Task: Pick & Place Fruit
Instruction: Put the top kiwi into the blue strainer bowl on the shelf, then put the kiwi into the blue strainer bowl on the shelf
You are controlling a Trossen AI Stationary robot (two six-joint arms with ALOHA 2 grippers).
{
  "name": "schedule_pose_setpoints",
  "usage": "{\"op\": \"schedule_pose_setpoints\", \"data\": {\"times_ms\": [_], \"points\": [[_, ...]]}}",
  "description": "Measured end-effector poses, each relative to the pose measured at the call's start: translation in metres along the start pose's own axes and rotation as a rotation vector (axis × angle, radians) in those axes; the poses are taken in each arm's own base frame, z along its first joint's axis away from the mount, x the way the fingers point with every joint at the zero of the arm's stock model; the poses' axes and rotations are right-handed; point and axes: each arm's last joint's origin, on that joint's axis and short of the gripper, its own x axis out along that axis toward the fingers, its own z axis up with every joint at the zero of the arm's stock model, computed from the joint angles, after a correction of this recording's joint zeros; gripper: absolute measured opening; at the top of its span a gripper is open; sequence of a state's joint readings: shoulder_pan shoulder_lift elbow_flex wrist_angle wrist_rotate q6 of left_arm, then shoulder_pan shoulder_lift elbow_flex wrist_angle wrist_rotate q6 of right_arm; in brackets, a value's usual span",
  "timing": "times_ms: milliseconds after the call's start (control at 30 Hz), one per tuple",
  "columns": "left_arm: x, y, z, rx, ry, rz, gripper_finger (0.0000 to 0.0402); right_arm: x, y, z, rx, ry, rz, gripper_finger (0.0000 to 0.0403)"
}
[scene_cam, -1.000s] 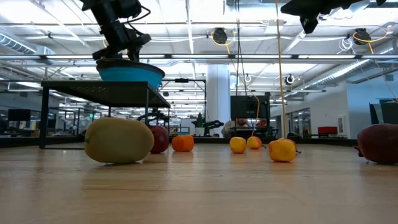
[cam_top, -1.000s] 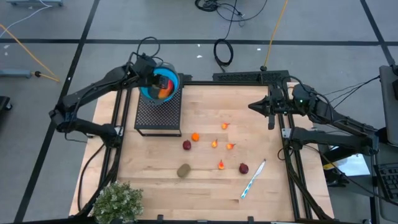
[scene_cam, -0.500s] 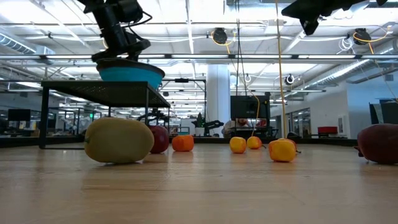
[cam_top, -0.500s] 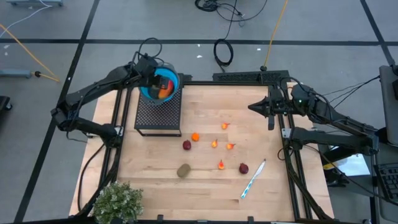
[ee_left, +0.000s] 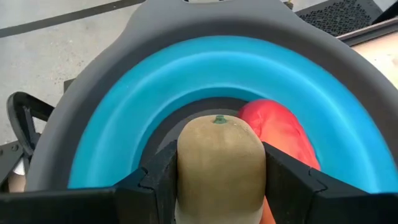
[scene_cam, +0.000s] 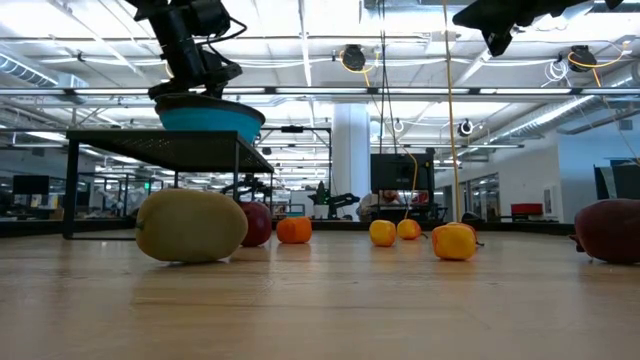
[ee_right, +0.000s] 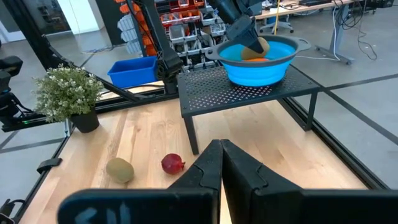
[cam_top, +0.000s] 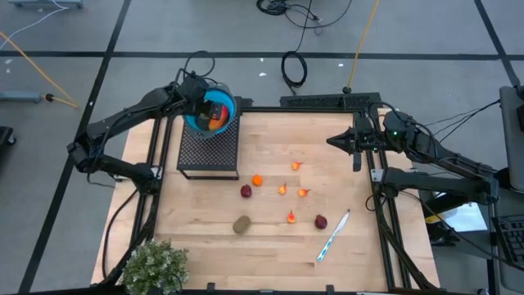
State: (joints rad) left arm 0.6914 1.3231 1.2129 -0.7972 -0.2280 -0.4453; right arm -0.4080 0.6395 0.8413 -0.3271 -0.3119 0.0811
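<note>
My left gripper (cam_top: 203, 103) hovers over the blue bowl (cam_top: 193, 123), which stands on a black mesh stand (cam_top: 209, 150) at the table's far left. It is shut on a brown-green oval fruit (ee_left: 221, 155). An elongated red-orange piece (ee_left: 281, 134) lies in the bowl. On the table lie another brown-green oval (cam_top: 241, 224), two dark red balls (cam_top: 246, 191) (cam_top: 320, 221) and several small orange bits around (cam_top: 283, 189). My right gripper (cam_top: 332, 141) waits shut above the table's far right side. My left gripper pinches the oval fruit across its sides (ee_left: 186, 168) between its two fingers (ee_left: 163, 180), coming from above and slanting down into the bowl. The fruit's free end with the small stem mark (ee_left: 219, 119) points toward the bowl's bottom. The fruit sits at about rim height (ee_right: 262, 45).
A white-and-blue knife (cam_top: 333, 235) lies near the table's right edge. A bushy green plant (cam_top: 154, 266) stands at the near left corner. Black frame rails run along both sides of the table. Bare wood shows between the stand and my right arm.
My left gripper has shifted slightly over the bowl, still shut on the oval fruit. The fruits on the table lie where they were.
</note>
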Motion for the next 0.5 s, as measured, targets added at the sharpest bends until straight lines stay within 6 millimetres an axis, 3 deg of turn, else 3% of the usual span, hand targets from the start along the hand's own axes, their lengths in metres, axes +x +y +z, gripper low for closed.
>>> {"op": "schedule_pose_setpoints", "data": {"times_ms": [500], "points": [[-0.0043, -0.0024, 0.0005, 0.008, -0.021, -0.027, 0.0285, 0.0, 0.0001, 0.0, -0.019, 0.0, 0.003, 0.0]]}}
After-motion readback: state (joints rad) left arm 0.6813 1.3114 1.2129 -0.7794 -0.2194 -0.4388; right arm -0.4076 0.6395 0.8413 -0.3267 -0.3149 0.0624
